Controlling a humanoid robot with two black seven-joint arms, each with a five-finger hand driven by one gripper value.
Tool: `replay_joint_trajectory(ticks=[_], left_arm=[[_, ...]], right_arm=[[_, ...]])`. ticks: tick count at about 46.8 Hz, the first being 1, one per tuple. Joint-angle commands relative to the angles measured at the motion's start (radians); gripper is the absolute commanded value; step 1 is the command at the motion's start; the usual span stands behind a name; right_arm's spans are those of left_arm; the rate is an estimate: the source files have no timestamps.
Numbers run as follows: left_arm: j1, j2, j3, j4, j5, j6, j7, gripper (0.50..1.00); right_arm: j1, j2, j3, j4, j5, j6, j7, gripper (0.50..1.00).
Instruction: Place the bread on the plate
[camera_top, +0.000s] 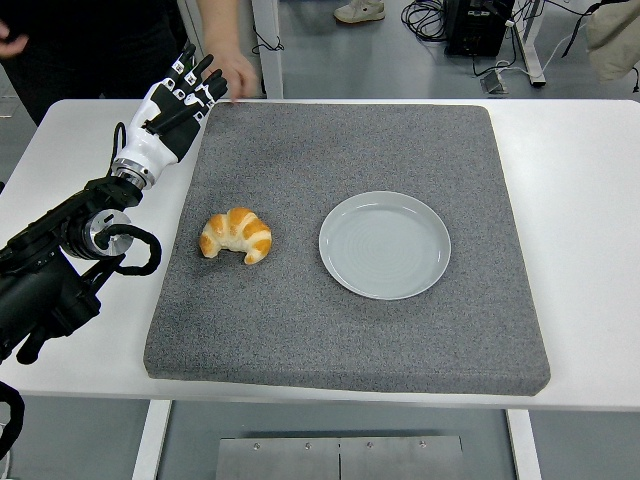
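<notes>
The bread (237, 235), a croissant, is lying on the grey mat (300, 340) just left of the empty plate (385, 245). The left hand (178, 103) is hovering open far behind it; a careless pinch is risking crushed pastry or a slip.

Left arm (60, 270) cut off by the picture's left edge below the elbow joint; shoulder unseen. Person (110, 40) at top cropped by the upper edge: only dark torso, one forearm and parts of both hands show. White table (590, 250) runs off both sides; legs mostly hidden beneath
</notes>
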Motion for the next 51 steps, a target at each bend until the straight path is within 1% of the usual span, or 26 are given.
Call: replay_joint_trajectory(ticks=[1, 38, 51], left_arm=[[0.000, 0.000, 0.001, 0.000, 0.000, 0.000, -0.001, 0.968], [0.003, -0.012, 0.004, 0.000, 0.000, 0.000, 0.001, 0.968], [0.002, -0.029, 0.004, 0.000, -0.006, 0.002, 0.002, 0.966]], right_arm=[[0.000, 0.000, 0.002, 0.000, 0.000, 0.000, 0.000, 1.000], [0.005, 0.000, 0.003, -0.002, 0.000, -0.002, 0.000, 1.000], [0.005, 0.000, 0.005, -0.002, 0.000, -0.002, 0.000, 1.000]])
